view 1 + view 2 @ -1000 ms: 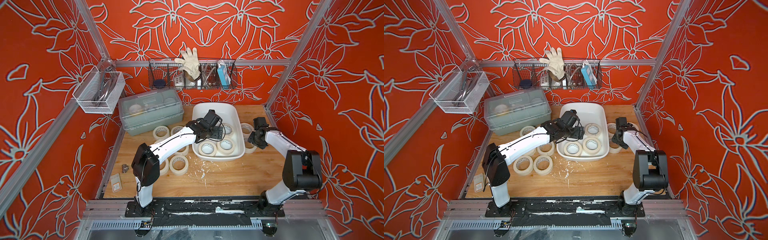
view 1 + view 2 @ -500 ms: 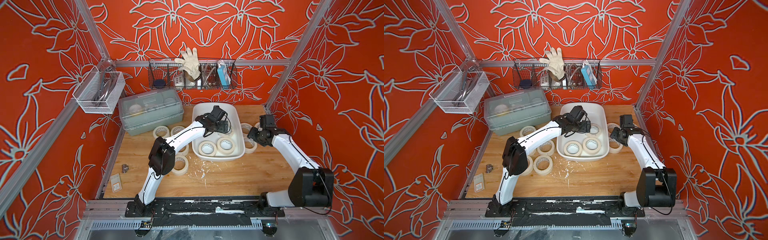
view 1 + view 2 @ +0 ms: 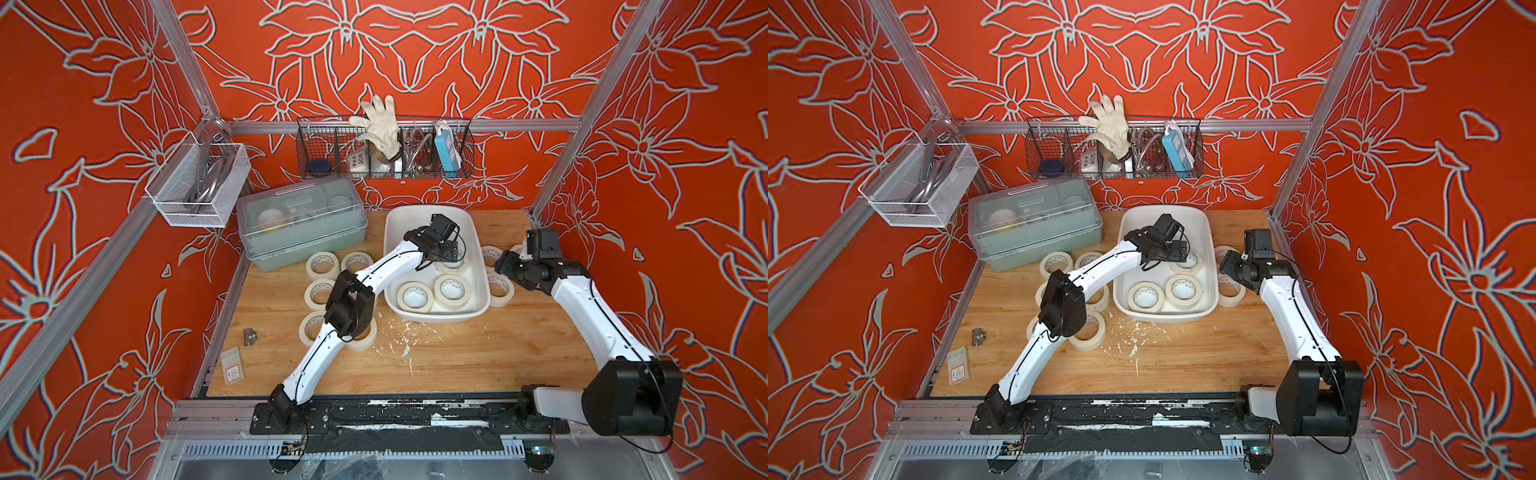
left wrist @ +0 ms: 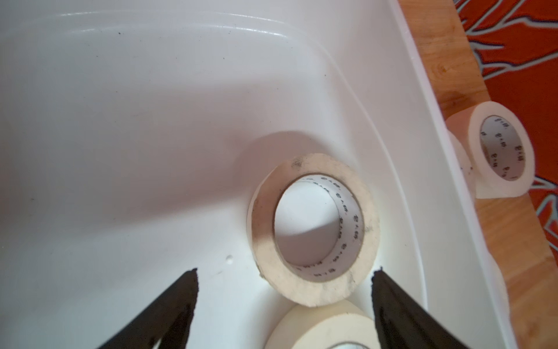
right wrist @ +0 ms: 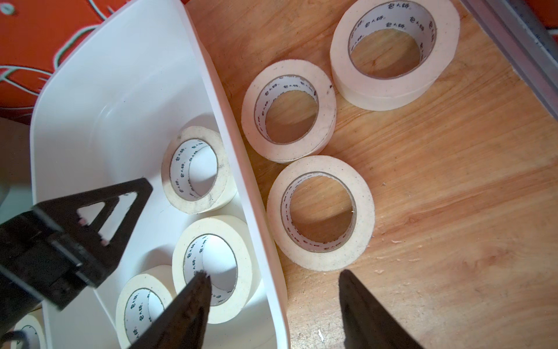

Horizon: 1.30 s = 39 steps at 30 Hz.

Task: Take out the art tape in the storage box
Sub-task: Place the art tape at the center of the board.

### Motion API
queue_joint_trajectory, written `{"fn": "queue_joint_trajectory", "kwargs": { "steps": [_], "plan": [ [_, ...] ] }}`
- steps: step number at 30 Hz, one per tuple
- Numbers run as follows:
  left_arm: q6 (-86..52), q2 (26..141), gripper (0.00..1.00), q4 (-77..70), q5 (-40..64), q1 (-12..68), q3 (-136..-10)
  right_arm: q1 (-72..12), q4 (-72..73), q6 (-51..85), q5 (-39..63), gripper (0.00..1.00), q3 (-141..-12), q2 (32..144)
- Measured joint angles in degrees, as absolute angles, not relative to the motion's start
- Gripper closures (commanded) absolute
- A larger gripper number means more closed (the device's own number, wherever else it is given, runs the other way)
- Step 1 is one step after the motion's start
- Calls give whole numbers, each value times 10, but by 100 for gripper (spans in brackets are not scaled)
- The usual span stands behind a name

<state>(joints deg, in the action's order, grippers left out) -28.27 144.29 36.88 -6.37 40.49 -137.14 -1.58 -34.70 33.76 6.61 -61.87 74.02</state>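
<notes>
White box (image 3: pixel 432 318) sits toward the back of the wood table (image 3: pixel 478 357). 3 tape rolls (image 3: pixel 1145 296) lie flat inside it: 2 side by side at the near end, 1 farther back by the box's R wall.

L gripper (image 4: pixel 285 272) is still well above that back roll (image 4: pixel 317 288), on its way to it. Its fingers are wide apart w/ nothing btwn them yet. One tip looks very close to the roll's edge in the wrist view, but it doesn't touch. Nothing is gripped.

R gripper (image 5: pixel 273 273) is up above the box's R rim. Its fingers are apart too, w/ nothing btwn them. In the wrist view one tip shows in front of a roll in the box, the other in front of bare wood.

Loose rolls (image 5: pixel 320 211) lie flat on the table, out of the box. At least 3 are just R of it. At least 5 more are on the L side, near a grey-green bin (image 3: pixel 299 232) w/ a clear lid. The L arm (image 3: pixel 386 266) hides part of some.
</notes>
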Motion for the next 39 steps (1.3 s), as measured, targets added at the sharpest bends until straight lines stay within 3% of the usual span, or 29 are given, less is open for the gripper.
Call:
{"fn": "queue_joint_trajectory", "kwargs": {
  "steps": [15, 26, 39],
  "plan": [
    [-302, 1518, 29, 375, -60, 403, -1413, -16, -343, 350, 81, 33, -599, 720],
    [-335, 1527, 72, 339, -42, 399, -1405, -16, -343, 353, 86, 34, -598, 707],
    [-316, 1404, 92, 311, -40, 388, -1235, -16, -350, 342, 97, 35, -601, 690]
  ]
}}
